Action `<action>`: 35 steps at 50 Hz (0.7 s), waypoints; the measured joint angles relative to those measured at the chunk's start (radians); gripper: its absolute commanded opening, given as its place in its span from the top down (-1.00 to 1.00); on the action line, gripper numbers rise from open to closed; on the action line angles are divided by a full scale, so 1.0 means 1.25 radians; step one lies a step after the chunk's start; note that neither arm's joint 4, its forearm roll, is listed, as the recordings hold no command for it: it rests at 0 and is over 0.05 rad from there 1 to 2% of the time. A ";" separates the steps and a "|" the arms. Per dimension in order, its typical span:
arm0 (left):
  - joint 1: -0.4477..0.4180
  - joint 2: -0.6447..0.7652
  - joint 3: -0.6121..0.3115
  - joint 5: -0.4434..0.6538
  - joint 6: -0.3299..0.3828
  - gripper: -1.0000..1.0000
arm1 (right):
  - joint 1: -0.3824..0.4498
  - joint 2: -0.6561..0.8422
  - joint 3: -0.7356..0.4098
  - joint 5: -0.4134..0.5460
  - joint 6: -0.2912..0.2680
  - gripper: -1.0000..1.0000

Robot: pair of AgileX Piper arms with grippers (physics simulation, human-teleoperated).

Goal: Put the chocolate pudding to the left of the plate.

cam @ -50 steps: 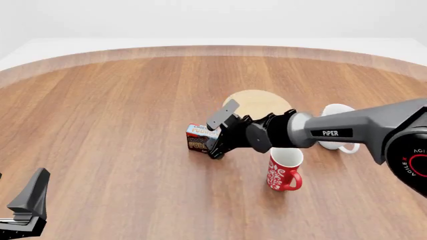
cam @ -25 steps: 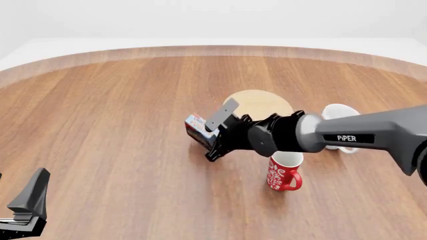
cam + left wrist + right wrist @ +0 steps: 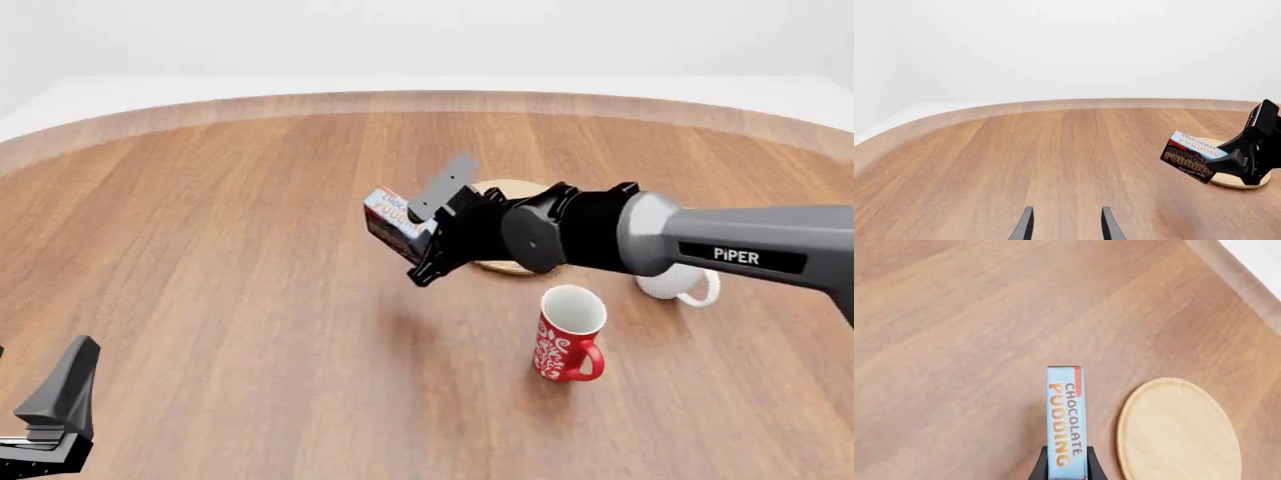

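Observation:
The chocolate pudding is a small brown carton with orange lettering and a pale blue top. It hangs tilted above the table, with my right gripper shut on it. It is just left of the plate, a tan wooden disc mostly hidden behind the right arm. In the right wrist view the pudding sits between the fingers beside the plate. The left wrist view shows the pudding in front of the plate. My left gripper rests open and empty at the near left corner.
A red patterned mug stands on the table in front of the right arm. A white mug peeks out behind the arm at the right. The round wooden table's far edge curves across the back.
The right gripper has lifted the pudding off the table and carried it up and slightly farther back, tilting it. The left arm has not moved.

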 measured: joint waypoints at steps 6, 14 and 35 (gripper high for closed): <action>0.000 0.000 0.000 0.000 0.000 -1.00 | -0.008 0.014 -0.055 0.034 -0.018 1.00; 0.000 0.000 0.000 0.000 0.000 -1.00 | -0.017 0.051 -0.148 0.084 -0.039 1.00; 0.000 0.000 0.000 0.000 0.000 -1.00 | -0.049 0.228 -0.434 0.203 -0.078 1.00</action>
